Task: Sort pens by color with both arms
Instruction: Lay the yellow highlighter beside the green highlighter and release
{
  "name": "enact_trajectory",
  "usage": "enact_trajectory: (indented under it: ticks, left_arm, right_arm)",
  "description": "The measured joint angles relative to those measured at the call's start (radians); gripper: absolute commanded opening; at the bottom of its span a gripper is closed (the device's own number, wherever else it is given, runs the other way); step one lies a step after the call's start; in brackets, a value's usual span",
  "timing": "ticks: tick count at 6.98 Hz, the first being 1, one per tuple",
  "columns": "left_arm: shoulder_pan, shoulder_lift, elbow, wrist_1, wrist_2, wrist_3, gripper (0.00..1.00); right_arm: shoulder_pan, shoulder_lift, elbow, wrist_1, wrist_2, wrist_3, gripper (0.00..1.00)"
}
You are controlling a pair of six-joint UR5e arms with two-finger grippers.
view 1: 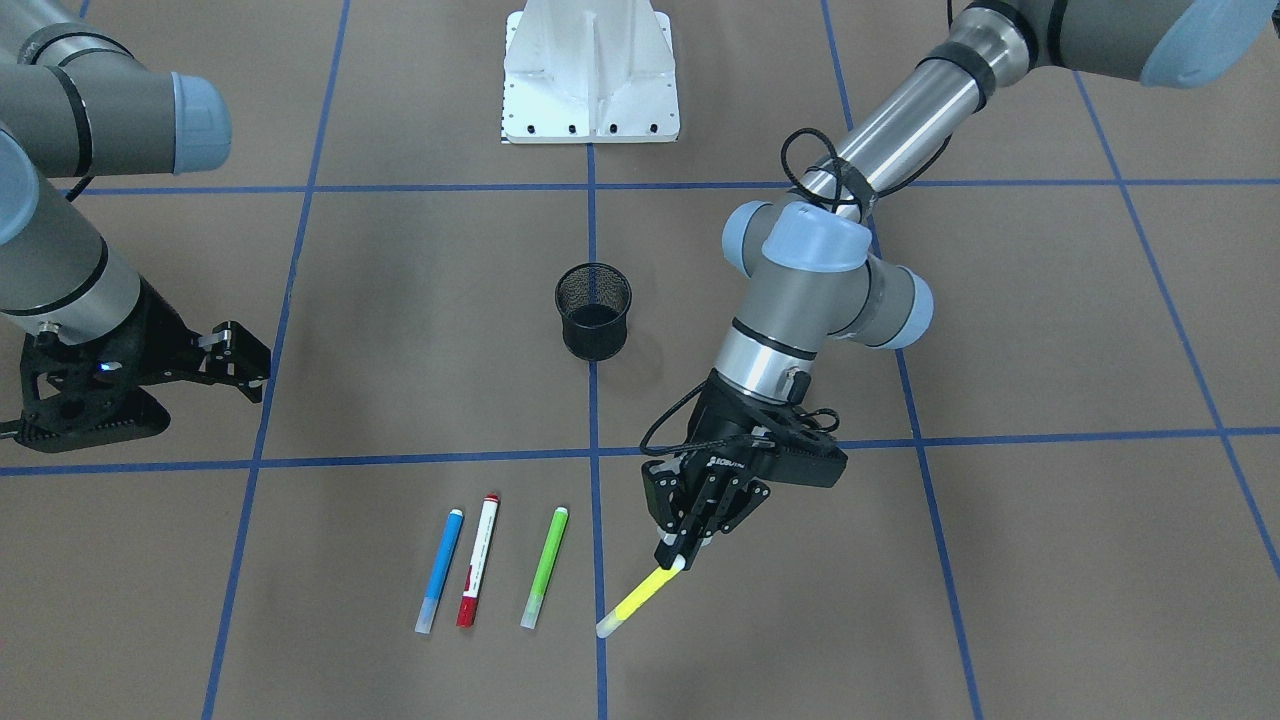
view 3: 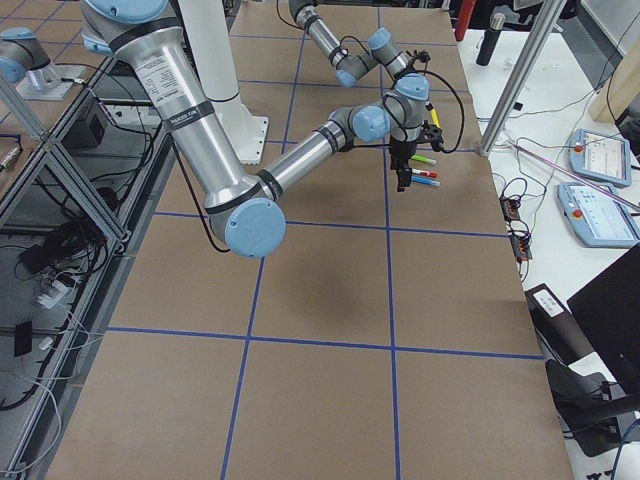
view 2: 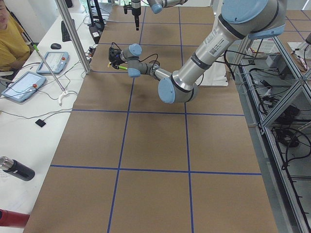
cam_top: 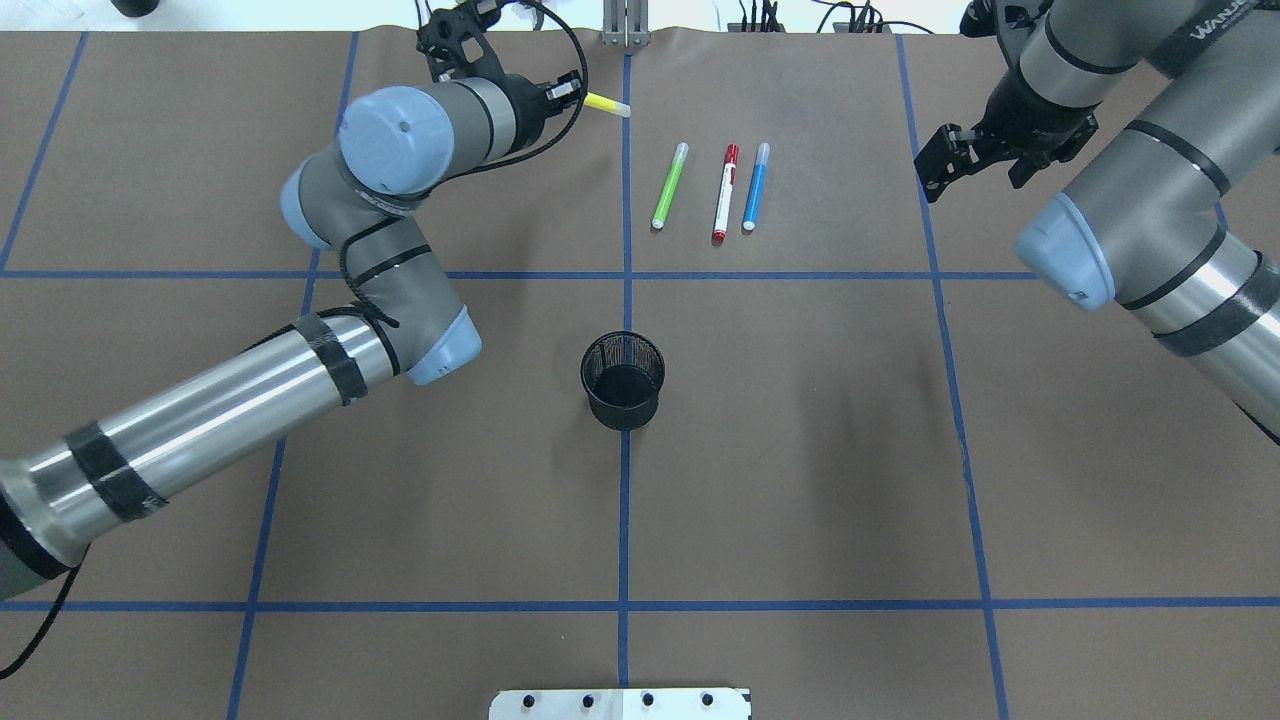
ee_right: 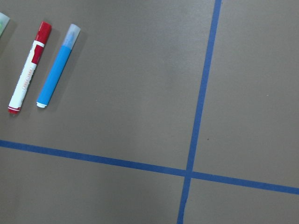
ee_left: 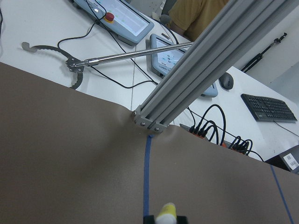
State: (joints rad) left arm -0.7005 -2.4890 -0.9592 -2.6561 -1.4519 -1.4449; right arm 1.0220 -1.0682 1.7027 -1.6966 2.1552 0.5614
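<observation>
Just left of centre in the overhead view: black two-finger left claw (view 1: 678, 558) pinched tight on one end of the slim yellow marker pen (cam_top: 607, 104), free end slanting toward the central blue tape line (cam_top: 626, 300). Clear of the brown paper surface (cam_top: 800, 450).

Just right of that line, side by side and parallel, long axes running away from the robot: lime green pen (cam_top: 670, 186), white-barrelled pen with red cap (cam_top: 725, 193), blue pen (cam_top: 756, 187).

Farther right, past another tape line: black right claw (cam_top: 935, 178), parted and empty.

Judged from this: blue pen nearest the right claw, off to its left, calling for fingers set across the barrel.
</observation>
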Motion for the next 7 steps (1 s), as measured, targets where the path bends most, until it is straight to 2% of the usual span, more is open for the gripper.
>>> enact_trajectory:
  ticks: [1,2,3,4,7]
  left_arm:
    - [0.031,-0.036,0.072,-0.027,0.055,-0.011,0.00]
    - [0.053,-0.052,0.105,-0.038,0.092,-0.015,0.18]
    - [0.062,-0.058,0.116,-0.042,0.107,-0.016,0.79]
    - [0.066,-0.060,0.118,-0.043,0.112,-0.017,0.99]
    - [0.081,-0.056,0.095,-0.044,0.114,-0.017,1.00]
  right_arm:
    - [0.001,-0.001,0.000,0.000,0.000,-0.002,1.00]
    - [0.001,-0.001,-0.001,0.000,-0.001,-0.003,0.99]
    - [0.001,-0.001,-0.001,0.000,-0.002,-0.003,0.99]
    - [0.001,-0.001,-0.002,0.000,-0.002,-0.003,1.00]
    - [0.000,0.001,-0.004,0.000,-0.004,-0.003,0.99]
